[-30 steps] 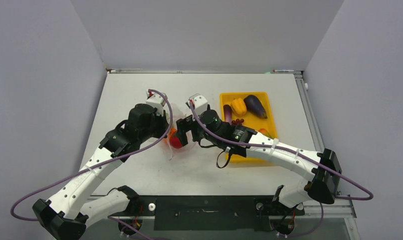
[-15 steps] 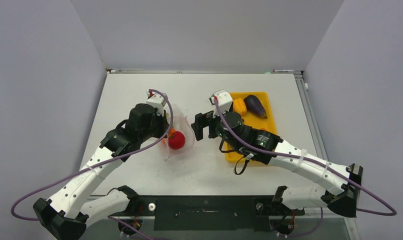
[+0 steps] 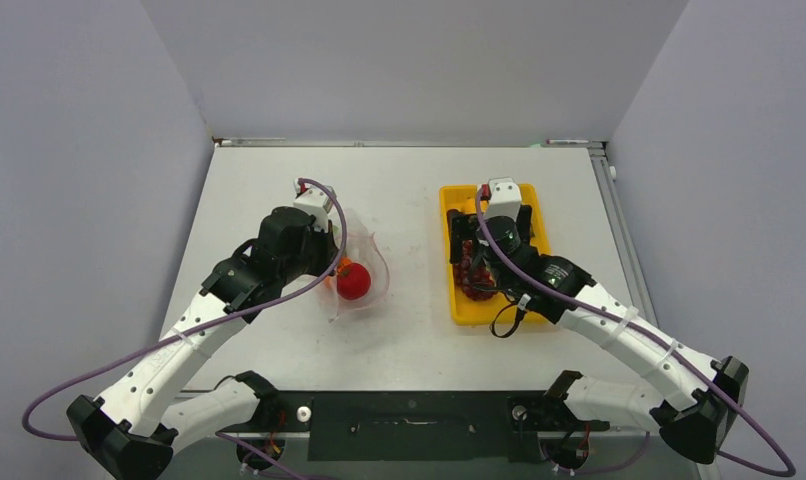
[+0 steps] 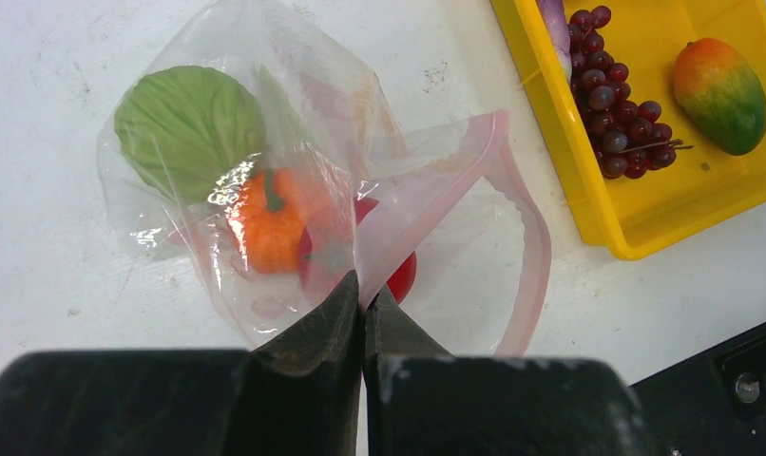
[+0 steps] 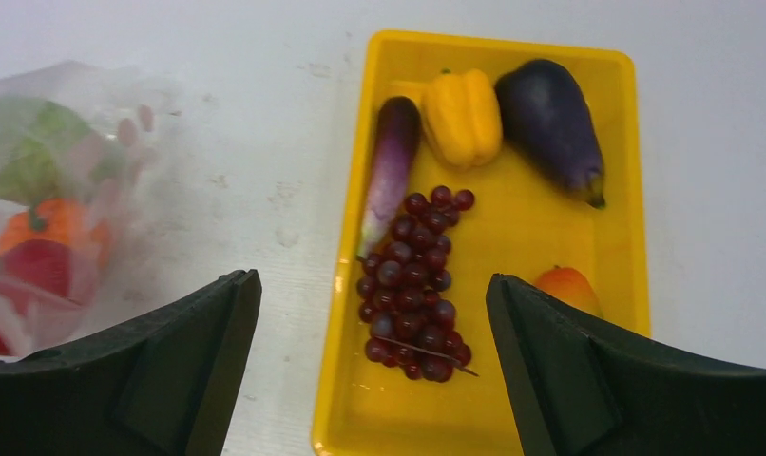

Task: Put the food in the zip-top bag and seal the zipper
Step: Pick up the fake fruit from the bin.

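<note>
Lying on the white table (image 3: 409, 180), well apart: yellow tray (image 5: 522, 237) at right, zip-top bag (image 4: 170, 228) at left. Hovering over the tray with the right gripper (image 5: 372, 278) spread wide, gripping nothing. Pinching the bag's pink zipper (image 4: 427, 185) with the left gripper (image 4: 363, 290), jaws pressed together, mouth gaping. Showing through the bag: green leafy piece (image 4: 189, 128), orange pumpkin (image 4: 270, 218), a red piece (image 4: 403, 275), probably a tomato. Sitting in the tray: purple eggplant (image 5: 550, 123), dark red grape bunch (image 5: 412, 275), yellow pepper (image 5: 462, 116), mango (image 5: 569, 285).
</note>
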You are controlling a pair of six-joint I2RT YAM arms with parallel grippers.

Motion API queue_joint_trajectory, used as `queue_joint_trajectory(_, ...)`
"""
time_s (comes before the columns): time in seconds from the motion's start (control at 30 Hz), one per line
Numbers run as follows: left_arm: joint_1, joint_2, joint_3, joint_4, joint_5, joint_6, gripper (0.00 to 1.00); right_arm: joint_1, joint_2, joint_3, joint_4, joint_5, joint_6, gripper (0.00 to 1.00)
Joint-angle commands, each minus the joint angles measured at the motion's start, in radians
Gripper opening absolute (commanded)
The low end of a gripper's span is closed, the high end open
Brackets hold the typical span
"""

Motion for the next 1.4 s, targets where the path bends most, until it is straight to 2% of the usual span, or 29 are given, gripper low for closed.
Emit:
queue_joint_trajectory(0.0,0.004,-0.003,0.012,0.042,0.01,0.014,0.0,-0.067,-0.013,-0.065,-0.049,0.046,0.008,0.92)
queue_joint_trajectory(0.47,0.004,-0.001,0.012,0.042,0.01,0.015,0.0,-0.267,0.121,-0.164,-0.094,0.12,0.076,0.94)
queue_joint_trajectory(0.9,0.005,-0.006,0.012,0.043,0.014,0.016,0.0,-0.298,0.293,-0.15,-0.15,0.269,0.197,0.96)
queue_joint_trajectory(1.37,0.005,-0.013,0.011,0.042,0.018,0.018,0.0,-0.351,0.4,-0.181,-0.072,0.276,0.207,0.97)
